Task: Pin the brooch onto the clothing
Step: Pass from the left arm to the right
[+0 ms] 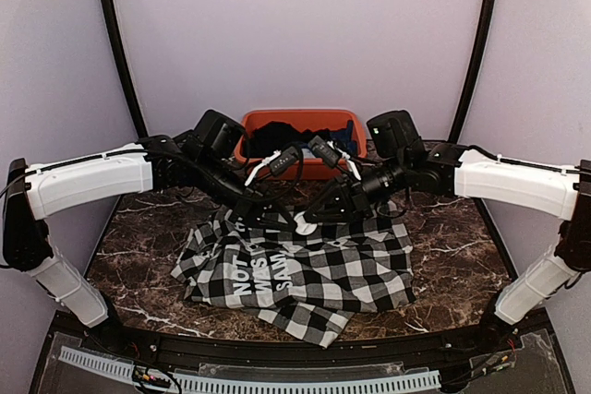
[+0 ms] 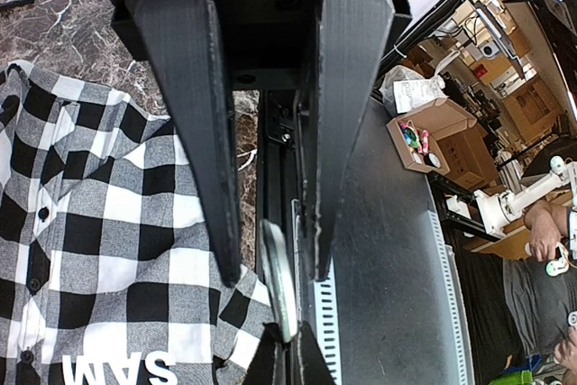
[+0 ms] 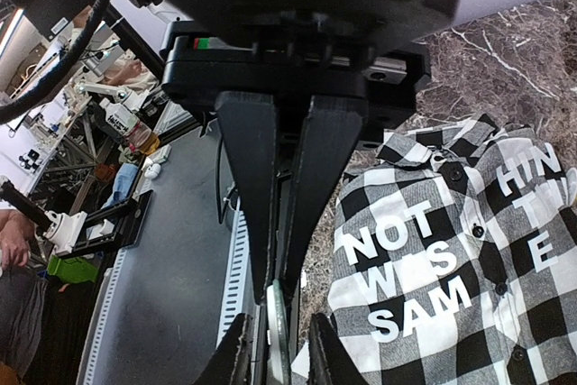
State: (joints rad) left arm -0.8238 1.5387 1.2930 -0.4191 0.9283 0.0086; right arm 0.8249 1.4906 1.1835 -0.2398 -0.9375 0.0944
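Here, right gripper pinches brooch — above clothing.

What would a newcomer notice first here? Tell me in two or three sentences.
The black-and-white checked shirt with big white letters lies rumpled on the marble table, centre stage. Just above it the left end effector and right end effector meet tip to tip around a thin disc, the brooch. An orange bin of dark clothes sits at the back.
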